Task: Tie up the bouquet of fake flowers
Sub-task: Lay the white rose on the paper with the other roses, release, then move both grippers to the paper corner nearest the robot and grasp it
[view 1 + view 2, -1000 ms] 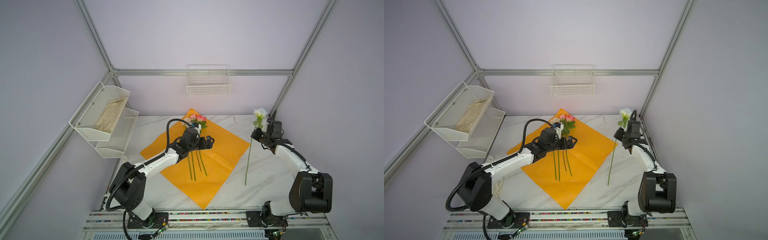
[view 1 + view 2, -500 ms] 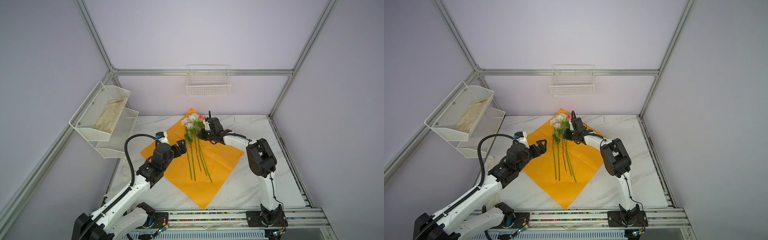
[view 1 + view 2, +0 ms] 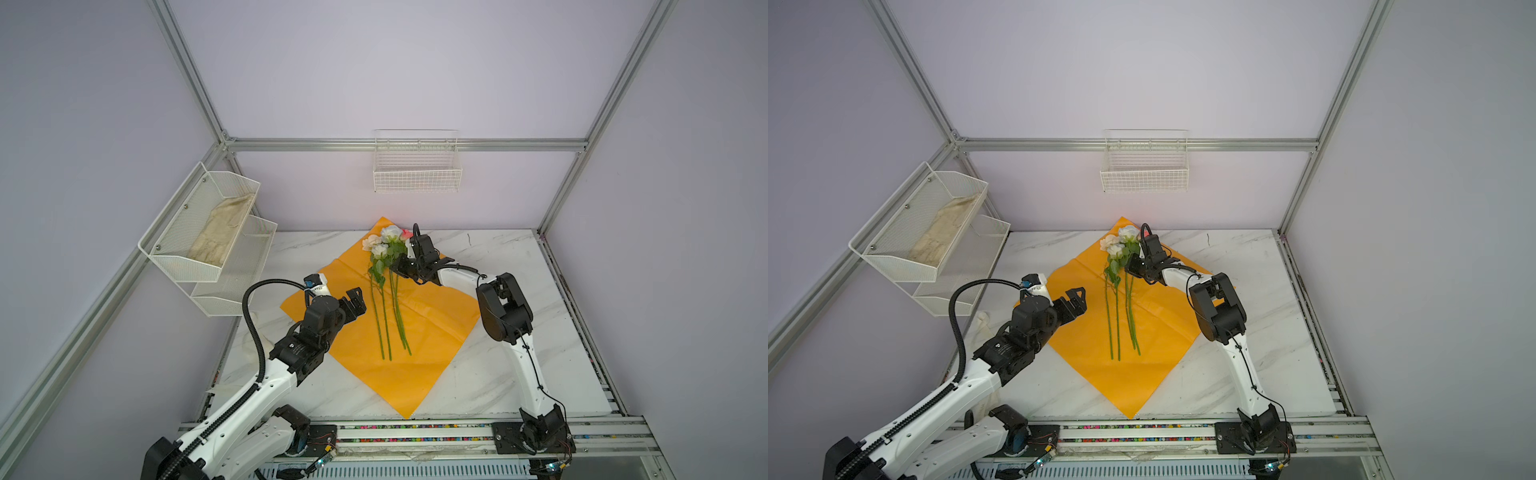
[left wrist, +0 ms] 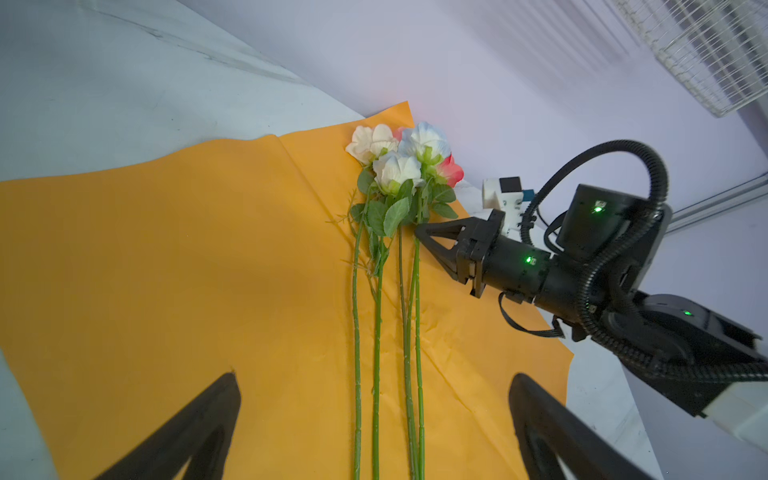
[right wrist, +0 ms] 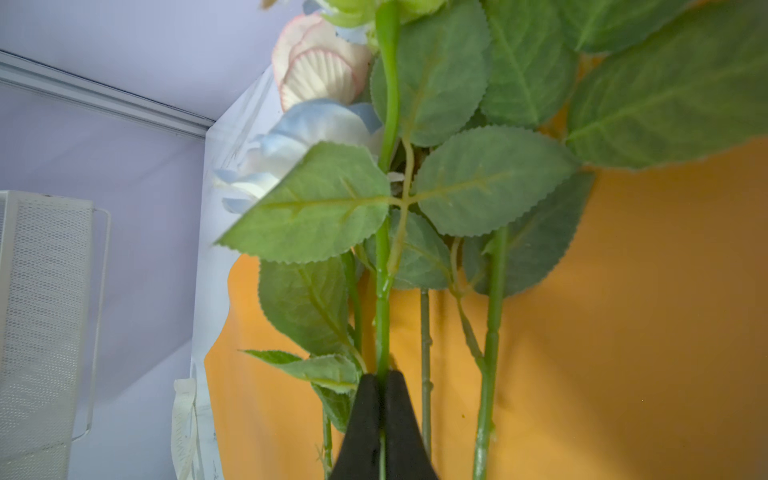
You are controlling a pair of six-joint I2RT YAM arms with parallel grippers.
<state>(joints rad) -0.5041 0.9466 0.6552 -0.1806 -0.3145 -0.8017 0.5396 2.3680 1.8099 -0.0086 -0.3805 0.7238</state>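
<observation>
The right gripper (image 5: 382, 377) was clamped on one stem (image 5: 382, 316) below the flowers (image 3: 384, 245) lying on the paper (image 3: 432, 332), while the left gripper (image 3: 357, 300) hung wide apart nearby.

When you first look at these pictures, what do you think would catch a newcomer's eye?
The bright orange paper spread like a diamond on the table, with long-stemmed flowers laid on it, blooms at its far corner. The right arm's jaws are shut on one green stem near its leaves.
</observation>
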